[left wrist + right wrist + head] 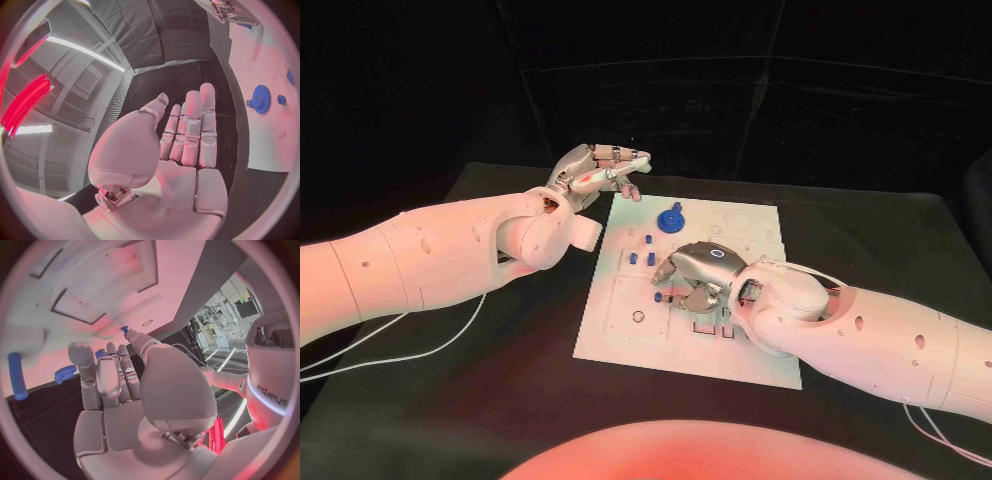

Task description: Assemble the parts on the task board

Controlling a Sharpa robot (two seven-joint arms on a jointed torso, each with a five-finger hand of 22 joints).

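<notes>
Right hand working over the board, left hand idle.
Head view: right hand (701, 272) hovers over board (733, 345) on the counter (473, 400); its hold unclear.
Left wrist view: left hand (187, 145) partly curled, empty; gear (260, 98) looks light, rigid; pinch its rim.
Right wrist view: a peg (17, 375) lies on the board.

Both arms (430, 260) are clad in smooth white shells, rounded and segmented, with small dark recessed screw holes dotted along them. A thin white cable (401, 345) is looped under the left forearm; another is seen near the right arm (877, 335). Left hand (596, 170) and right hand (701, 275) are built in silver metal. Fingers (194, 130) are made of jointed segments with pale flat pads, palms likewise padded.
</notes>
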